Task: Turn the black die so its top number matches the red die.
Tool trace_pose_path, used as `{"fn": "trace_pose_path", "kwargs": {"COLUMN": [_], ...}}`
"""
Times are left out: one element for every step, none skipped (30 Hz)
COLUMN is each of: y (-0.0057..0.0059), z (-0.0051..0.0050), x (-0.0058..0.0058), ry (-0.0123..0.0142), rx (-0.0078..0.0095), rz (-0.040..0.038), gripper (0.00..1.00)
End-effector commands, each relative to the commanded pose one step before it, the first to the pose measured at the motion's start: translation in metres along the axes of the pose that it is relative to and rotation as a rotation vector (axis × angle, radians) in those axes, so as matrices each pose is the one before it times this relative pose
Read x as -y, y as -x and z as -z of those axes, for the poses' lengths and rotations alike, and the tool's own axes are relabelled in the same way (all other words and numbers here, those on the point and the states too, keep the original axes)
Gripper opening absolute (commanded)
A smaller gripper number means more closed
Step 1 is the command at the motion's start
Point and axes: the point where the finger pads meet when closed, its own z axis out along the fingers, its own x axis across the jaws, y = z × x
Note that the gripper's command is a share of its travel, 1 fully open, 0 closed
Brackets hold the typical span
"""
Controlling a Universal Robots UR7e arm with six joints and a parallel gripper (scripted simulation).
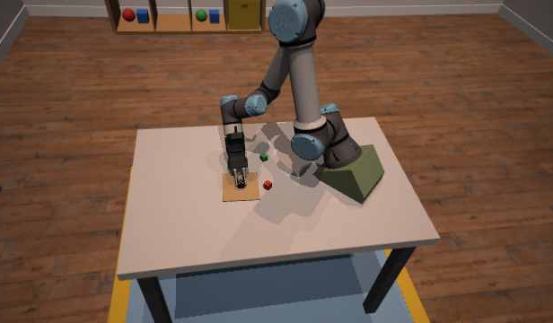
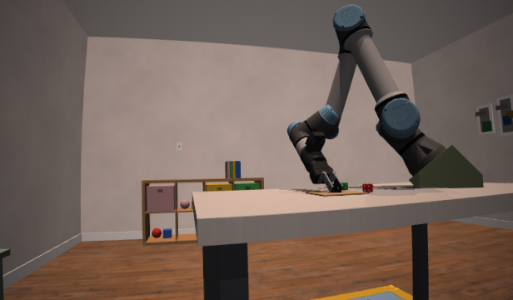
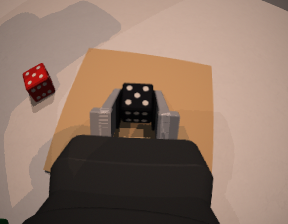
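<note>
The black die [image 1: 241, 182] [image 2: 336, 188] [image 3: 136, 99] sits on the tan mat [image 1: 233, 195] [image 2: 316, 193] [image 3: 188, 90], toward the mat's far half. My gripper [image 1: 240, 178] [image 2: 334, 186] [image 3: 137, 102] leans down over it, with one grey finger tight against each side of the die. The die face turned to the wrist camera shows several white pips. The red die [image 1: 267, 185] [image 2: 367, 187] [image 3: 38, 82] lies on the table just off the mat's edge, apart from the mat.
A green die [image 1: 264, 157] [image 2: 345, 186] lies on the table behind the mat, nearer the arm's green base [image 1: 355, 172]. The table edges are far from the mat.
</note>
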Motion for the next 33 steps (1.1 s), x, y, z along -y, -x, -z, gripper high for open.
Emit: {"fn": "trace_pose_path", "kwargs": {"y": [-0.00026, 0.0, 0.0, 0.0, 0.0, 0.0, 0.0, 0.0, 0.0, 0.0, 0.0, 0.0, 0.0, 0.0, 0.0, 0.0, 0.0, 0.0, 0.0, 0.0, 0.0, 0.0, 0.0, 0.0, 0.0, 0.0, 0.0, 0.0, 0.0, 0.0, 0.0, 0.0, 0.0], "z": [0.00021, 0.0, 0.0, 0.0, 0.0, 0.0, 0.0, 0.0, 0.0, 0.0, 0.0, 0.0, 0.0, 0.0, 0.0, 0.0, 0.0, 0.0, 0.0, 0.0, 0.0, 0.0, 0.0, 0.0, 0.0, 0.0, 0.0, 0.0, 0.0, 0.0, 0.0, 0.0, 0.0], "x": [0.0001, 0.0, 0.0, 0.0, 0.0, 0.0, 0.0, 0.0, 0.0, 0.0, 0.0, 0.0, 0.0, 0.0, 0.0, 0.0, 0.0, 0.0, 0.0, 0.0, 0.0, 0.0, 0.0, 0.0, 0.0, 0.0, 0.0, 0.0, 0.0, 0.0, 0.0, 0.0, 0.0], "ry": [0.00032, 0.0, 0.0, 0.0, 0.0, 0.0, 0.0, 0.0, 0.0, 0.0, 0.0, 0.0, 0.0, 0.0, 0.0, 0.0, 0.0, 0.0, 0.0, 0.0, 0.0, 0.0, 0.0, 0.0, 0.0, 0.0, 0.0, 0.0, 0.0, 0.0, 0.0, 0.0, 0.0], "rx": [-0.00069, 0.0, 0.0, 0.0, 0.0, 0.0, 0.0, 0.0, 0.0, 0.0, 0.0, 0.0, 0.0, 0.0, 0.0, 0.0, 0.0, 0.0, 0.0, 0.0, 0.0, 0.0, 0.0, 0.0, 0.0, 0.0, 0.0, 0.0, 0.0, 0.0, 0.0, 0.0, 0.0], "rz": [0.00065, 0.0, 0.0, 0.0, 0.0, 0.0, 0.0, 0.0, 0.0, 0.0, 0.0, 0.0, 0.0, 0.0, 0.0, 0.0, 0.0, 0.0, 0.0, 0.0, 0.0, 0.0, 0.0, 0.0, 0.0, 0.0, 0.0, 0.0, 0.0, 0.0, 0.0, 0.0, 0.0], "gripper": [0.49, 0.49, 0.55, 0.55, 0.55, 0.55, 0.55, 0.61, 0.61, 0.61, 0.67, 0.67, 0.67, 0.73, 0.73, 0.73, 0.79, 0.79, 0.79, 1.0, 1.0, 1.0, 1.0, 1.0, 1.0, 1.0, 1.0, 1.0, 1.0, 1.0, 1.0, 1.0, 1.0]}}
